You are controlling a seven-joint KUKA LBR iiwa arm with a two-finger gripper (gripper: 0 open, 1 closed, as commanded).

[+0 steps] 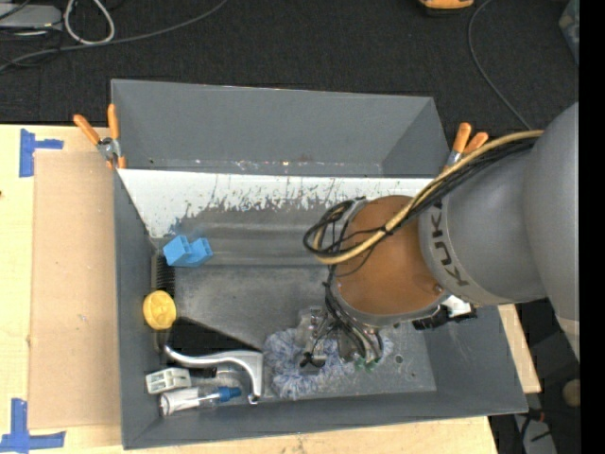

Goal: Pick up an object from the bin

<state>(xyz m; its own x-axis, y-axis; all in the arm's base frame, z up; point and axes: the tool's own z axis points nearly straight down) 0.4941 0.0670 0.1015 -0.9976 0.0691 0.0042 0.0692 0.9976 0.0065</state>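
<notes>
Crowding the bin's front wall [331, 412], tool [338, 346] low over fuzzy blue-white cloth [286, 369], its opening untellable; bare floor [246, 291] behind.

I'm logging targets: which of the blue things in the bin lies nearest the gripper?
The fuzzy blue-and-white cloth, low in the view and directly beneath the gripper. The blue plastic block sits well off to the upper left.

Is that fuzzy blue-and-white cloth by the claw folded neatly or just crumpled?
Crumpled: the cloth lies bunched in an uneven heap on the floor of the bin, partly beneath the gripper.
</notes>
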